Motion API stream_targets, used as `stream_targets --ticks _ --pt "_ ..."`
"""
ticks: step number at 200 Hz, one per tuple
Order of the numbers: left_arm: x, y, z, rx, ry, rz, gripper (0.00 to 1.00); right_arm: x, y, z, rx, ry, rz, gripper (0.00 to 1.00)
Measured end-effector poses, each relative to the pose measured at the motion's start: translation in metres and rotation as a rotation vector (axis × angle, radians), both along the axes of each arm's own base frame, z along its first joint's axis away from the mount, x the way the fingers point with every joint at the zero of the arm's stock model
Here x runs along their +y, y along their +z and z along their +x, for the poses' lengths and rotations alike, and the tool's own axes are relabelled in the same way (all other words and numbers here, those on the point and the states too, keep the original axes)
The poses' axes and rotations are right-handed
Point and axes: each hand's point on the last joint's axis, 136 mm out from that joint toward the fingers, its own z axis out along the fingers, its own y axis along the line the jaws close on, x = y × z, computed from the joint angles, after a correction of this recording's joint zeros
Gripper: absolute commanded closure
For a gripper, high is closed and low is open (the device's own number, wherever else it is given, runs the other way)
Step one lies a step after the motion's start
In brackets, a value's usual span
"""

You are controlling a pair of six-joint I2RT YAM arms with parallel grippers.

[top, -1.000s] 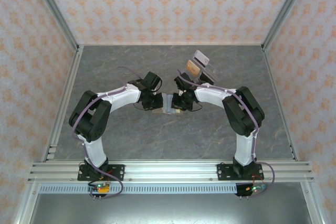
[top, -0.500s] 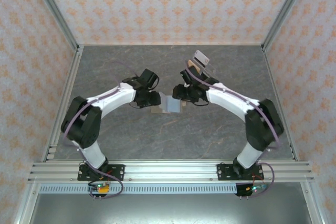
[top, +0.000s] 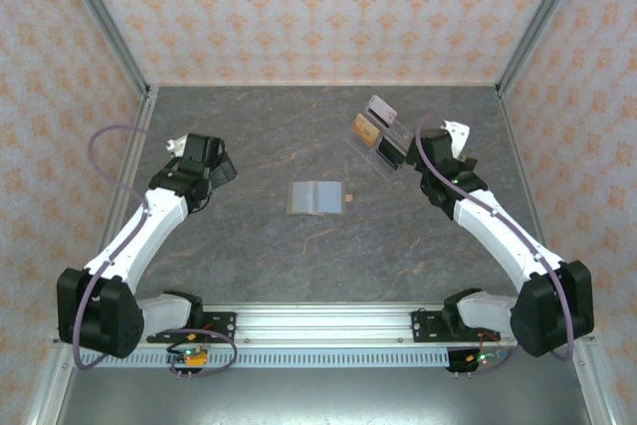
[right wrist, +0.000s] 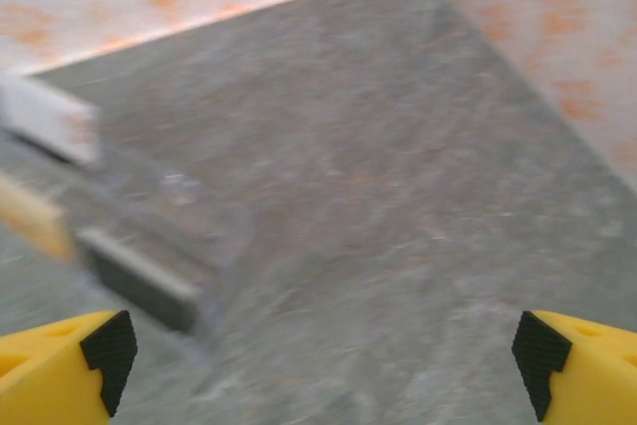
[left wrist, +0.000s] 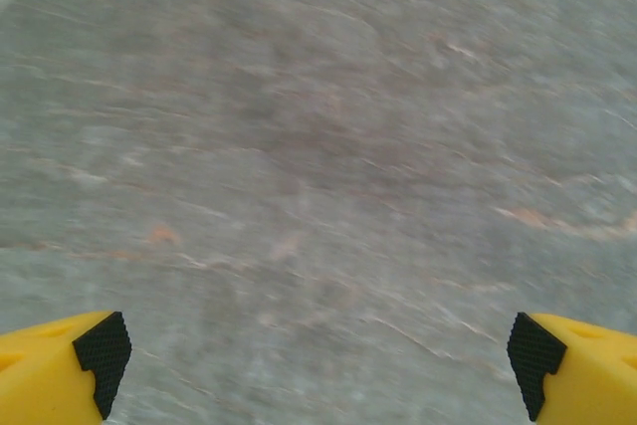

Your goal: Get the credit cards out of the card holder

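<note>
The grey card holder lies open and flat in the middle of the table, with no gripper near it. A small tan bit shows at its right edge. An orange-yellow card and a whitish card stand in the clear acrylic stand. In the right wrist view they blur at the left: the whitish card, the orange-yellow card and the stand. My left gripper is open over bare table, far left of the holder. My right gripper is open, just right of the stand.
The grey marbled table is fenced by patterned walls and aluminium posts. An aluminium rail carrying both arm bases runs along the near edge. The stand sits close to my right arm.
Both grippers have drawn away from the card holder, the left one out to the left, the right one back to the right past the stand. The holder now lies alone, open.
</note>
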Motion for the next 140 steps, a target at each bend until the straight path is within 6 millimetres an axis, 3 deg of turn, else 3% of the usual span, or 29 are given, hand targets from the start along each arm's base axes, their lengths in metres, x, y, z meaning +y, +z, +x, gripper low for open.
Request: stream_targets --ticks 31,61,90,140 --pt "0.033 0.0 -0.007 -0.086 0.067 0.138 0.0 -0.048 -0.019 -0.008 -0.004 -0.146 -0.085 0.01" --pt "0.046 -0.009 -0.013 -0.152 0.053 0.251 0.0 -0.073 -0.041 -0.01 -0.02 -0.196 -0.118 0.01" --pt "0.051 -0.019 -0.006 -0.157 0.021 0.321 0.0 -0.077 -0.069 -0.011 0.022 -0.16 -0.174 0.01" --pt "0.039 -0.05 0.013 -0.186 -0.116 0.356 0.0 -0.062 -0.081 0.001 -0.061 -0.029 -0.166 0.01"
